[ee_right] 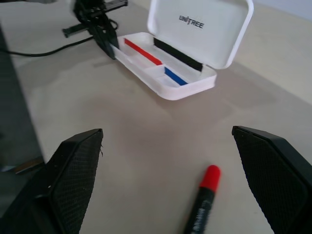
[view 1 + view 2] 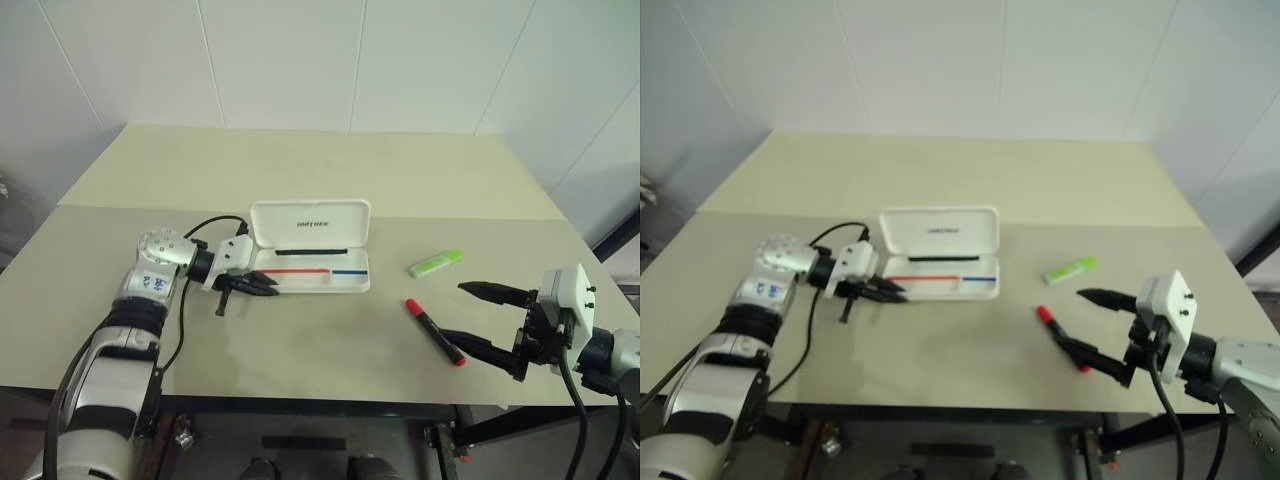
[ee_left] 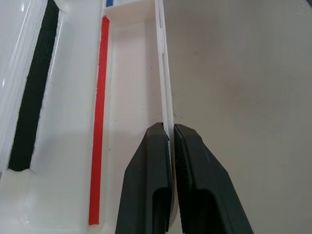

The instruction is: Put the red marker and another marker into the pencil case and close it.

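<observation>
A beige table (image 2: 330,170) is backed by white panelled walls (image 2: 300,60). On it the open pencil case (image 2: 310,248) is pinched at its front wall by the left gripper (image 2: 262,285); right of the case, the right gripper (image 2: 480,318) is spread wide.

This looks like a robot test room or lab rather than a home or office. A plain beige bench (image 2: 330,180) on a dark metal frame stands against bare white panelled walls (image 2: 300,60) with thin seams, with no furnishing or decoration around it. Beyond the open right pincer (image 2: 478,315), the hinged lid of a white pencil case (image 1: 200,29) carries the robot maker's brand lettering, and a black cable (image 2: 205,228) runs loose across the bench beside the left pincer (image 2: 262,287).
</observation>
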Motion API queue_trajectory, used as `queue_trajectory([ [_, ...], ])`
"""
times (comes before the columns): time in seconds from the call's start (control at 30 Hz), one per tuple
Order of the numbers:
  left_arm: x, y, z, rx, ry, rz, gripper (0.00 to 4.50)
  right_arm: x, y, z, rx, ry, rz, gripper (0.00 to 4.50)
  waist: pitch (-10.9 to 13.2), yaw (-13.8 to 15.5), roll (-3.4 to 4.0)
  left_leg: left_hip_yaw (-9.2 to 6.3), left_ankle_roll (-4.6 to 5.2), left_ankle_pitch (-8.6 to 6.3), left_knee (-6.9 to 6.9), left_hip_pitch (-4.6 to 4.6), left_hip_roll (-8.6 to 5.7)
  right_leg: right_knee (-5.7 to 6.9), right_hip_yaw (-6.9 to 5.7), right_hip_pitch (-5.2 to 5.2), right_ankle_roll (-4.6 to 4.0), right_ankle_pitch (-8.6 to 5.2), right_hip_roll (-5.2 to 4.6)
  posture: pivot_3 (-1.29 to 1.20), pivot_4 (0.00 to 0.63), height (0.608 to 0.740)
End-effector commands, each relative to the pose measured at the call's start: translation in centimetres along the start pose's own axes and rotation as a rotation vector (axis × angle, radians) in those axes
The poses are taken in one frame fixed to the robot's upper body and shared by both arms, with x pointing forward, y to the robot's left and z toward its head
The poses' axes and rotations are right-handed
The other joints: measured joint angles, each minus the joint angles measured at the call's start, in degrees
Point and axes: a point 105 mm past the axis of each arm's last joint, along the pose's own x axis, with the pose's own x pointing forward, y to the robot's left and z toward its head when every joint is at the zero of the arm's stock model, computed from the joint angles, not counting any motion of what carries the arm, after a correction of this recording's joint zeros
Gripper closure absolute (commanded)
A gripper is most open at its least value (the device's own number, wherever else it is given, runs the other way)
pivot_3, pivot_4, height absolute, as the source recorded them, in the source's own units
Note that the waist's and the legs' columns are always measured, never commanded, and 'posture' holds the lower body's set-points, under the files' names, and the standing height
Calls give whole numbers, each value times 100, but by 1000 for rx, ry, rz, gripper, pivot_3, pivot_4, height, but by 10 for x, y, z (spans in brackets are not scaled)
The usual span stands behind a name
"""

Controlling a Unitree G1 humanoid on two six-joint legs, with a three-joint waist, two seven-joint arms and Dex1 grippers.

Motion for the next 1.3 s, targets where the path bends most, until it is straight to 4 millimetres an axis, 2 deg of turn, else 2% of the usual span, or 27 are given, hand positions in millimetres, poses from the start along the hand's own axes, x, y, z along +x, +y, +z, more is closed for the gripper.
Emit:
queue_trajectory([
  [0.03,-5,-3,11,69,-4,38,4493,-9,-2,10,-59,-15,15,0,0,2,0,0,0,0,1,6,0,1,0,5,0,0,0,0,150,740],
  [0.43,21,-27,-5,82,38,79,4493,1,-7,10,-67,-17,39,0,0,6,0,-3,2,2,8,11,1,4,-3,11,-2,1,-1,0,150,740],
  [0.63,30,-28,-7,84,26,93,4493,3,-8,9,-68,-13,39,0,0,8,0,-2,3,2,8,11,0,2,-2,12,-2,1,-3,0,150,740],
  [0.67,31,-29,-7,83,26,90,3845,3,-8,9,-68,-13,39,0,0,8,0,-2,3,2,8,11,0,2,-2,12,-2,1,-3,0,150,740],
  [0.73,31,-29,-4,67,13,97,3326,3,-8,9,-68,-10,38,0,0,8,0,-2,3,2,8,11,0,3,-2,12,-2,1,-2,0,150,740],
  [1.07,23,-42,18,-12,-75,30,47,1,-8,8,-74,-8,33,0,0,0,0,-1,2,1,4,13,2,3,-2,11,-3,0,-1,0,150,740],
  [1.2,16,-45,33,-37,-126,-4,6,1,-6,7,-66,-8,29,0,0,2,1,-2,3,2,6,12,1,3,-3,12,-4,-1,-2,0,150,740],
  [1.3,8,-40,45,-41,-188,0,6,2,-8,-4,-37,21,-11,0,0,2,0,-2,3,1,5,12,1,0,-3,13,-4,-1,-2,0,150,740],
])
